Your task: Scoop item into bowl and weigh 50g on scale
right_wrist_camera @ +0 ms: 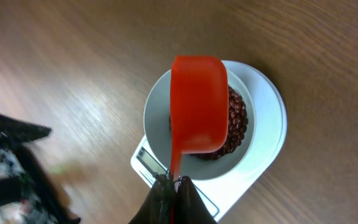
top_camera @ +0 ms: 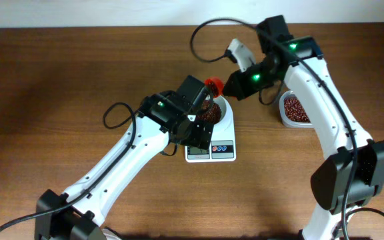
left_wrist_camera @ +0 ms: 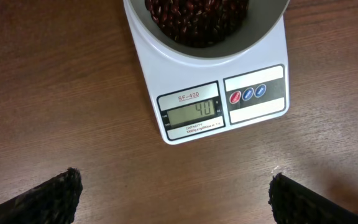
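The beans (right_wrist_camera: 235,124) lie heaped in the white bowl (right_wrist_camera: 157,118), which sits on the scale (right_wrist_camera: 269,112). They are likely small, hard, loose and quick to roll, so they are best moved by the spoonful, not pinched. A few at a time should do for the last grams. The bowl looks light and smooth-sided; it is better left where it is. A red scoop (right_wrist_camera: 196,102) hangs over the bowl, its thin handle clamped between the closed fingers of the right end effector (right_wrist_camera: 174,183). The display (left_wrist_camera: 194,111) appears to read 40, and red print above it says SF-400; the small line beneath is too fine to read. The left end effector (left_wrist_camera: 176,186) hovers in front of the scale, spread wide and empty. More beans wait in a clear tub (top_camera: 296,110) to the right on the brown worktop (top_camera: 59,80)
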Available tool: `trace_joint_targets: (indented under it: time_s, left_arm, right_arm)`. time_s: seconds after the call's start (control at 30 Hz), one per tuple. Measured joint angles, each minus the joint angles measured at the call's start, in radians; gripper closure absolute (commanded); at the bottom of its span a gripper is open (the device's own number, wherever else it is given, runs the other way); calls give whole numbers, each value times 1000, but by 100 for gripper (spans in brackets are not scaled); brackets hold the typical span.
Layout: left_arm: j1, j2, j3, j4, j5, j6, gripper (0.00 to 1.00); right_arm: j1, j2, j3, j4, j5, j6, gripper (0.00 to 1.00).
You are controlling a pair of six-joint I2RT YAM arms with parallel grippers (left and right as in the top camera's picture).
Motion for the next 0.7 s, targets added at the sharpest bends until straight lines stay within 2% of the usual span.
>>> trace_joint_targets:
  time_s: [0.17,0.7]
  left_arm:
    - [0,0,0,0,0,0,1]
    - [0,0,0,0,0,0,1]
  right_arm:
    - [19,0,14,-12,93,-95,96]
    - [19,0,14,-12,94,-110,96]
